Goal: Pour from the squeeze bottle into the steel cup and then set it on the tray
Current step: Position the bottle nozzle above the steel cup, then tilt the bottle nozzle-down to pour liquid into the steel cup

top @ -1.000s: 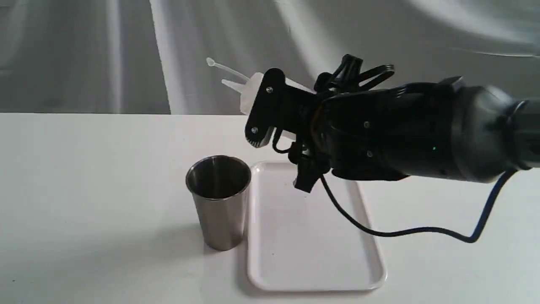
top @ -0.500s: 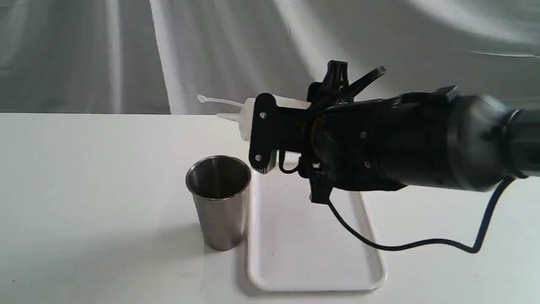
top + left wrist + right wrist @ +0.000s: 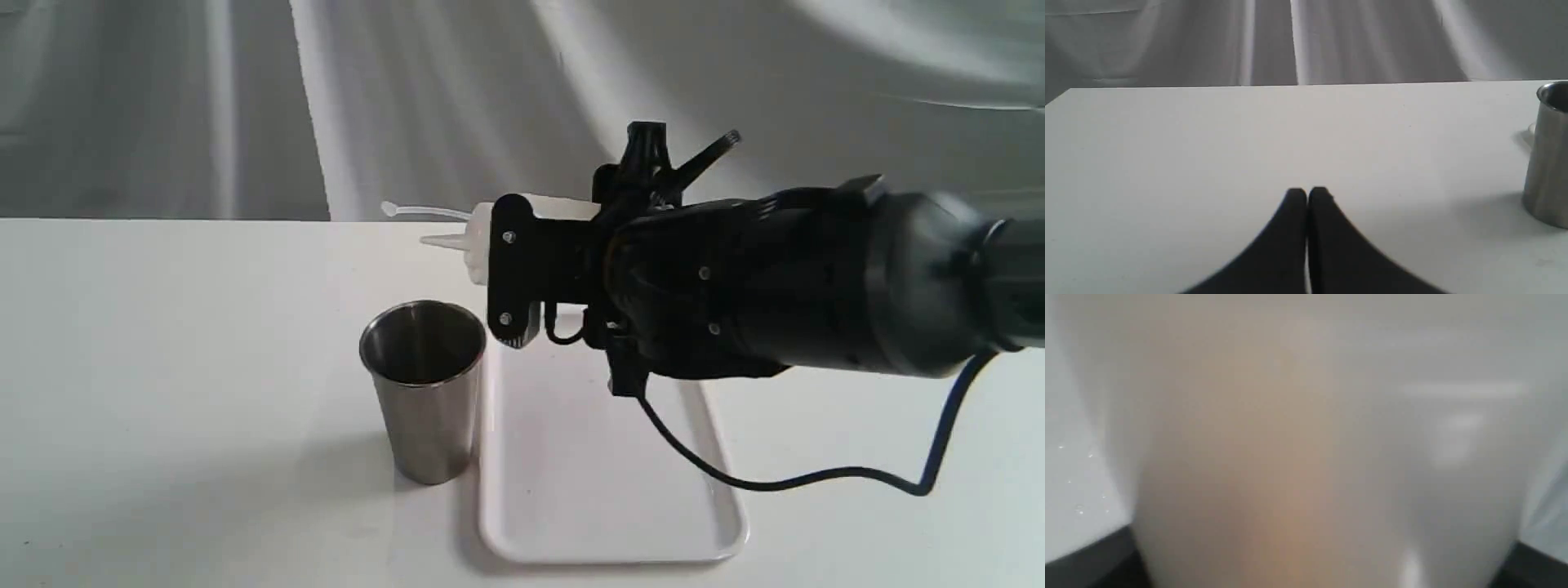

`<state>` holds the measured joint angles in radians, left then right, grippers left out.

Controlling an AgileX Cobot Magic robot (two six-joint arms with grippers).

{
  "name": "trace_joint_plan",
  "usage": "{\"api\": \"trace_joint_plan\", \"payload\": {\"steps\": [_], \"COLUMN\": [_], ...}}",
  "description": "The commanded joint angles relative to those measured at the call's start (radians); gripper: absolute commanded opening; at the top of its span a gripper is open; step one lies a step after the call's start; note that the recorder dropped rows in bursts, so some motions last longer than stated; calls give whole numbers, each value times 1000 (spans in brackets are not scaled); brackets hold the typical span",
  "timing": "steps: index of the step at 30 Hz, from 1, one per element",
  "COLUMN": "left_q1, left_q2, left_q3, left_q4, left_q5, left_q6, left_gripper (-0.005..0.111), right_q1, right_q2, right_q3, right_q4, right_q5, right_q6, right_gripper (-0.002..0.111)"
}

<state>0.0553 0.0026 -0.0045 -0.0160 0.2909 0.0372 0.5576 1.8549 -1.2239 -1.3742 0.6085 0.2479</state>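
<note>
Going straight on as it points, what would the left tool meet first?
Probably nothing close: the shut left tool aims over the white table toward the grey curtain; the brushed steel cup stands off to one side.

Right gripper (image 3: 508, 273) extends horizontally, jaws clamped; left gripper (image 3: 1306, 195) has its fingers pressed together.

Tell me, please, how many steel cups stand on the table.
1. The tapered brushed-steel cup stands upright beside the flat white rectangular tray; the black robot arm hides some table behind it.
</note>
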Motion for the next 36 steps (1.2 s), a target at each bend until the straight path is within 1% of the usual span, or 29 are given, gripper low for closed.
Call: {"api": "trace_joint_plan", "payload": {"steps": [1,15,21,29,36], "left_q1": [-8,-8,-8,-8,-8], "left_q2": [-3,-3,-3,-3,-3], "left_q3": [4,4,4,4,4], "left_q4": [-1,-1,-1,-1,-1], "left_q5": [-7,-7,-7,-7,-7], "left_q6": [-2,-4,-1,-3,-5], "left_gripper": [0,0,0,0,0], "right_q1": [4,4,4,4,18], "right_q2": [-10,-10,-10,-3,53], "right_q3": [1,1,1,1,-68], "right_q4": [-16,-39,-69,-130,-137], "right_q5": [5,9,64,85,161], "right_q6": [5,19,19,19,7], "right_gripper": [10,10,10,10,10]}}
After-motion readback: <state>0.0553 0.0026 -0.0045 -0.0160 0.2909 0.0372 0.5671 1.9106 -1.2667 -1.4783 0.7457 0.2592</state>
